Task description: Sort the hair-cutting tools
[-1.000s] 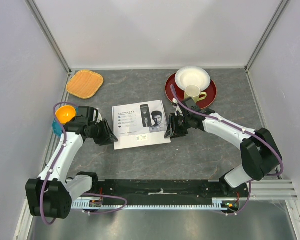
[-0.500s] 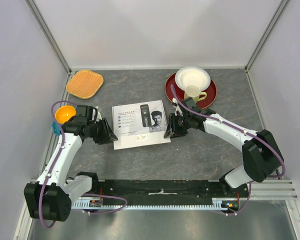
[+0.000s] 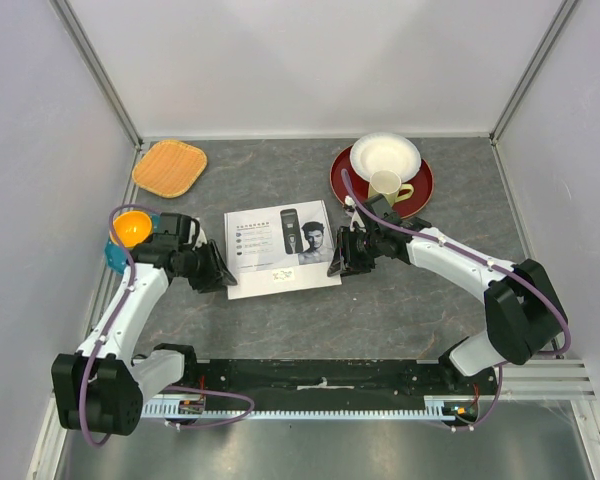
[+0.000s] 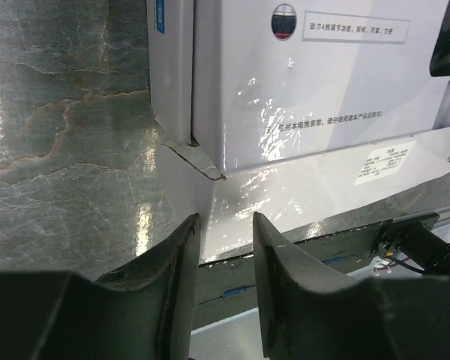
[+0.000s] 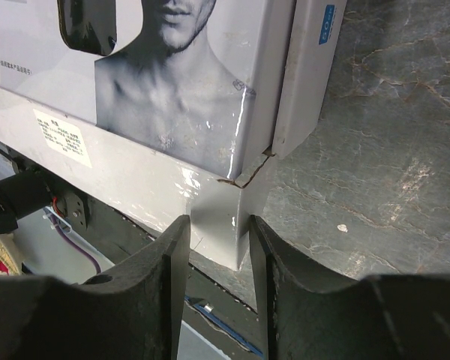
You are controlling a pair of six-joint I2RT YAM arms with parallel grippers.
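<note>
At the far left, an orange bowl (image 3: 130, 228) sits on a blue plate close against the left wall. Beyond it, a woven orange mat (image 3: 170, 167) lies in the far-left corner of the grey stone table (image 3: 400, 300).

Just right of the bowl, our left gripper (image 3: 220, 277) is low at the near-left corner of the white box (image 3: 280, 247). In the left wrist view its fingers (image 4: 181, 255) stand a narrow gap apart, and the box's glossy near wall shows in that gap. The wall's corner seam is split just above. We cannot tell whether the fingers press the cardboard or only frame it.

The box lies flat and closed at the middle of the table, slightly skewed. A clipper and a man's face are printed on its lid. The hair-cutting tools themselves are out of sight, and we see only this box.

Bare stone runs between the box's near edge and the black rail (image 3: 320, 385) at the front. More bare stone lies beyond its far edge, between the mat and the dishes.

Our right gripper (image 3: 337, 262) is at the box's near-right corner. Its fingers (image 5: 172, 255) are likewise set narrowly apart, with the torn corner of the wall between them. We cannot judge contact here either.

Just beyond that wrist, a red plate (image 3: 420, 190) carries a white bowl (image 3: 385, 155) and a cream cup (image 3: 387, 185). To the right of the right arm, open stone reaches the right wall.
</note>
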